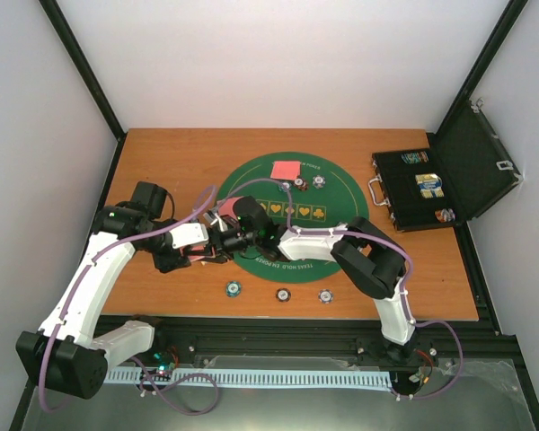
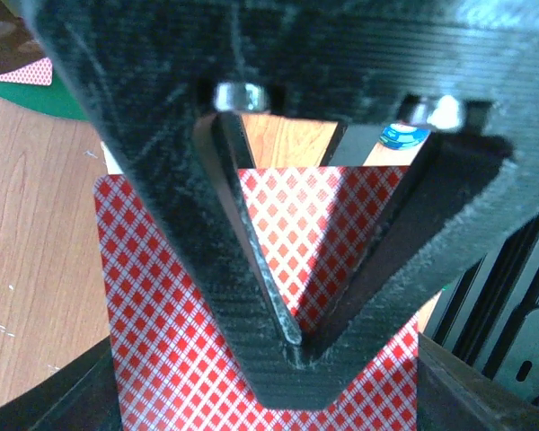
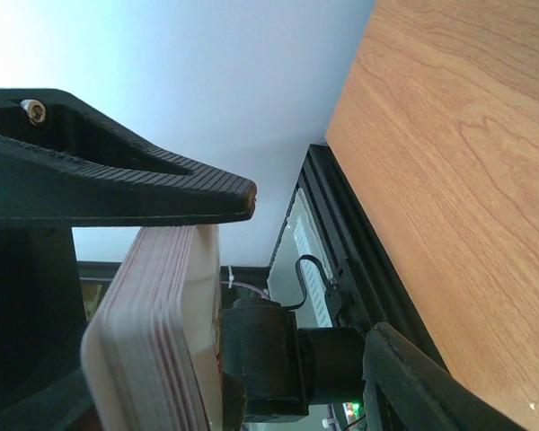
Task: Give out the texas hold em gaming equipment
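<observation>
My right gripper (image 1: 225, 226) is closing on a deck of pink-red-backed cards (image 1: 223, 212) over the left edge of the green mat (image 1: 341, 193). In the right wrist view the deck (image 3: 153, 332) stands edge-on under the upper finger (image 3: 162, 193). My left gripper (image 1: 205, 253), close beside the right one, has the same deck between its jaws. A pink card (image 1: 287, 168) and three chips (image 1: 300, 185) lie at the mat's far side. Three round pieces (image 1: 281, 294) lie in a row near the table's front edge.
A black hinged case (image 1: 404, 215) stands open at the right, with cards and chips inside. The left wrist view shows a blue round piece (image 2: 404, 135) beyond the jaws and a card (image 2: 22, 72) on the mat. The black frame rail (image 1: 323, 328) runs along the front edge.
</observation>
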